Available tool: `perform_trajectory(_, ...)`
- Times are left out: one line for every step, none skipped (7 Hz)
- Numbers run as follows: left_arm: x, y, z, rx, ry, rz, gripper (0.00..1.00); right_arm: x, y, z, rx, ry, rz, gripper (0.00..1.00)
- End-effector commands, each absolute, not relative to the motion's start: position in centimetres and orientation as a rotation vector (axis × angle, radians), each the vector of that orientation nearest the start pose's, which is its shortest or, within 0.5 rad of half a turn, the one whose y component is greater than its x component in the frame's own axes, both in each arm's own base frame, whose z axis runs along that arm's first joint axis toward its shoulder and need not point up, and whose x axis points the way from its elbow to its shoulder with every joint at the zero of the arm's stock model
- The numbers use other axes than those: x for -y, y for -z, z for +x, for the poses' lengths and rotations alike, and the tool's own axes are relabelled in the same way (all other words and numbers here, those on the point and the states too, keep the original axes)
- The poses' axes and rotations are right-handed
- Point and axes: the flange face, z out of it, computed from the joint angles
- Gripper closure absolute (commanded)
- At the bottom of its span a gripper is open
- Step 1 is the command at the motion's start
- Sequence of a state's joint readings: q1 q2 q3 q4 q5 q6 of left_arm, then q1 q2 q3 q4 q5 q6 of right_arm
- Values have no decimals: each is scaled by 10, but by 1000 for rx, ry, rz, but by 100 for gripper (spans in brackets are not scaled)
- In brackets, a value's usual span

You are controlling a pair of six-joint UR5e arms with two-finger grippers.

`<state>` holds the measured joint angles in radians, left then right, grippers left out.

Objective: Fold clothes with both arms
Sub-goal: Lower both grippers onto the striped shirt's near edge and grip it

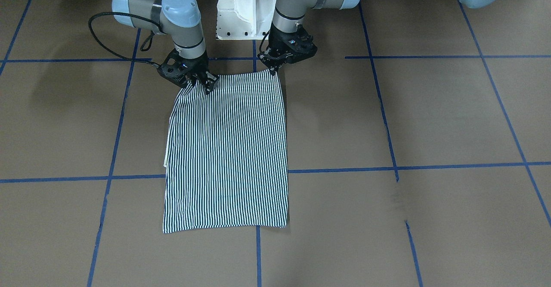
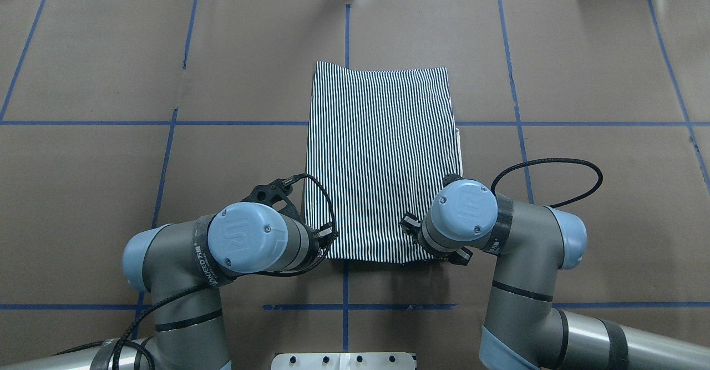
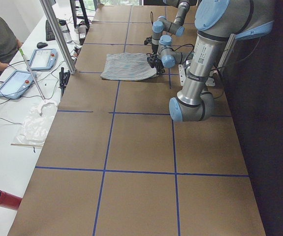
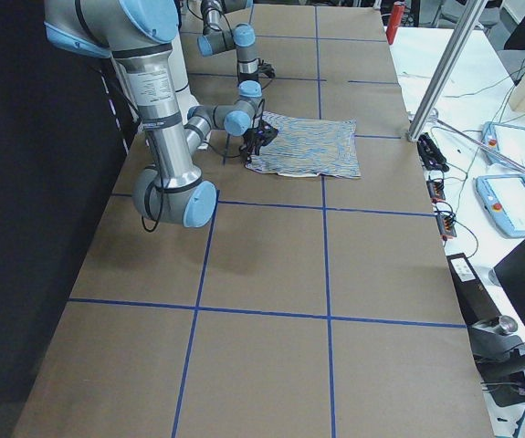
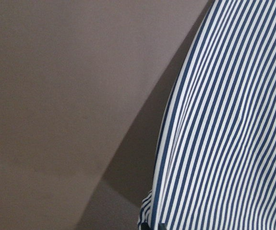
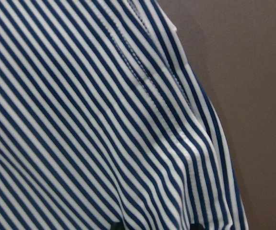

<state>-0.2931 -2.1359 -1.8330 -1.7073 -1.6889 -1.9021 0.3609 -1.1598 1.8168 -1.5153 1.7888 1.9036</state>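
Navy-and-white stripes cover the polo shirt (image 1: pixel 226 149), which lies as a flat, narrow rectangle in the middle of the front-facing view, its short top edge close under my base at the top of the frame. It looks like thin knit: light, limp and with no stiffness of its own, so I judge it will sag and crease wherever it is unsupported, and the stacked layers may slide apart unless I pinch through all of them. The two upper corners are the sensible places to hold, and that is where I am. My right gripper (image 1: pixel 205 81), at upper left of centre, has its fingers half open at one corner, where the cloth puckers up toward them. My left gripper (image 1: pixel 273 68), just right of centre, is pinched on the other corner, which rises to a small peak. By count there is one shirt and two grippers, one to each corner. A cream sliver (image 1: pixel 165 160) peeks out along the shirt's left edge. Around it spreads the brown table (image 1: pixel 430 119), crossed by blue tape lines (image 1: pixel 344 169).
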Motion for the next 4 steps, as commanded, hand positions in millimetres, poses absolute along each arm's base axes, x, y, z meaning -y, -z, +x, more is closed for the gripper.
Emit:
perform_trajectory(300, -207, 568, -974, 520, -127, 100, 325, -307, -532, 756, -585, -196, 100)
perform_trajectory(298, -206, 569, -975, 516, -130, 100, 323, -293, -524, 788, -582, -193, 100)
perform_trajectory(299, -207, 569, -973, 516, -130, 100, 323, -293, -524, 789, -591, -197, 100)
perform_trajectory(299, -207, 569, -973, 516, -130, 100, 323, -293, -524, 789, -591, -197, 100)
